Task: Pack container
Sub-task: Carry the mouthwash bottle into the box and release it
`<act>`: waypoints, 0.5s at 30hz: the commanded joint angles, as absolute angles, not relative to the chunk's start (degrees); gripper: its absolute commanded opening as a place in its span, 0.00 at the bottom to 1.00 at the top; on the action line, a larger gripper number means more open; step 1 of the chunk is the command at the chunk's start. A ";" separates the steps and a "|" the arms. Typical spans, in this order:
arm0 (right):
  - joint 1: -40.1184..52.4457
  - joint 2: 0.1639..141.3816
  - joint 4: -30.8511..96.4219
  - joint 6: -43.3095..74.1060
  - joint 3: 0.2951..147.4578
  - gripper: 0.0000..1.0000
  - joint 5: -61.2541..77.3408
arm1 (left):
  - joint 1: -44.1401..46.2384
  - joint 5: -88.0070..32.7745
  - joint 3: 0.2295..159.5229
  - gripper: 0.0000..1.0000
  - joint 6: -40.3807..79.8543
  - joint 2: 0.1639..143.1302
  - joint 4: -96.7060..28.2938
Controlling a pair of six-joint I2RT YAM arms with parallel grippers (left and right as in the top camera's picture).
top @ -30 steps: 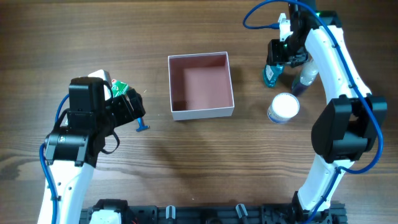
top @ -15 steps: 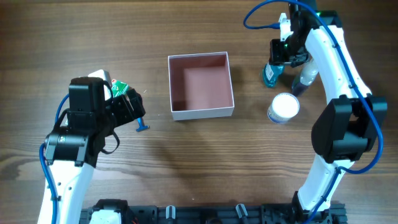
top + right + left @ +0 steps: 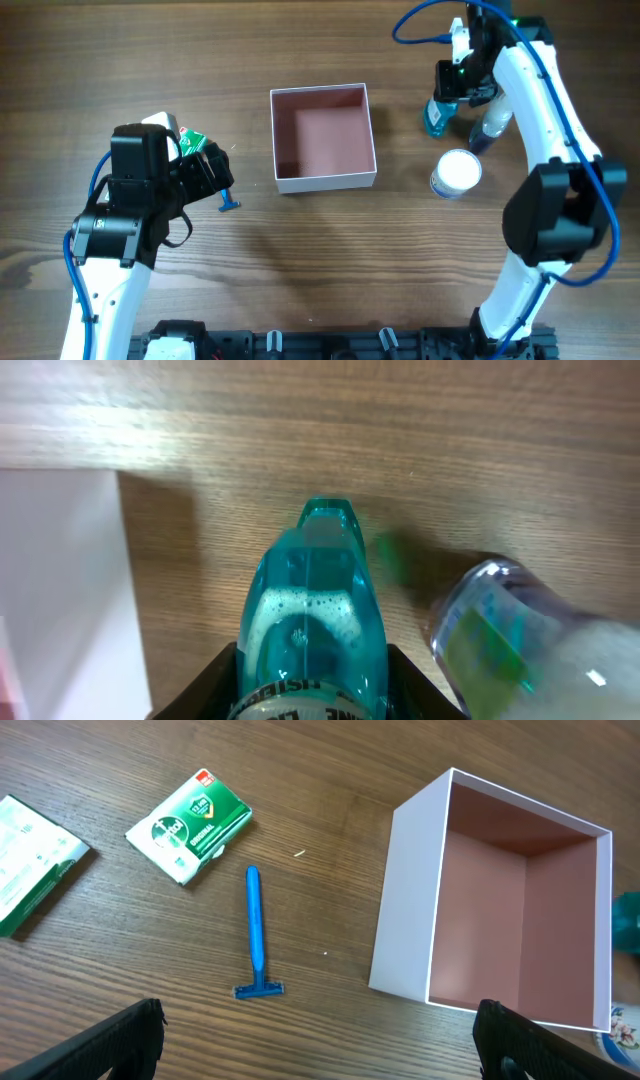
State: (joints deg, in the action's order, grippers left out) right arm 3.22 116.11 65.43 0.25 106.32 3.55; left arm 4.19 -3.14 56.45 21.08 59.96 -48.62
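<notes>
In the middle of the wooden table (image 3: 330,260) sits the container (image 3: 324,181), a square open box with white walls and a pink inside, and nothing shows in it. To its left the left gripper (image 3: 222,176) hangs over the wood with its fingers (image 3: 120,1042) spread wide apart and holding nothing. Between them, in the left wrist view, lies a blue razor (image 3: 255,935), its head toward the camera, just beside the container's left wall but apart from it. A green packet (image 3: 190,825) lies flat beyond the razor, and a second packet, white and green (image 3: 28,865), lies farther left. To the right of the container the right gripper (image 3: 312,682) is clamped on a teal bottle (image 3: 315,600), one finger pressed to each side. Whether the bottle's base touches the table cannot be told. A clear bottle (image 3: 505,635) stands close to the teal bottle's right, and a white-lidded jar (image 3: 456,172) stands near both, on the side toward the robot.
</notes>
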 commanded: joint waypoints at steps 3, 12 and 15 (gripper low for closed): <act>6.04 98.74 65.17 4.69 107.70 0.04 3.40 | 4.56 -4.03 57.49 1.00 19.92 59.81 -48.45; 21.12 93.25 63.83 16.21 107.55 0.04 3.36 | 4.56 -4.05 57.49 1.00 19.94 59.81 -48.45; 26.92 94.56 61.25 21.69 107.55 0.04 -0.03 | 4.56 -4.05 57.49 1.00 19.94 59.81 -48.47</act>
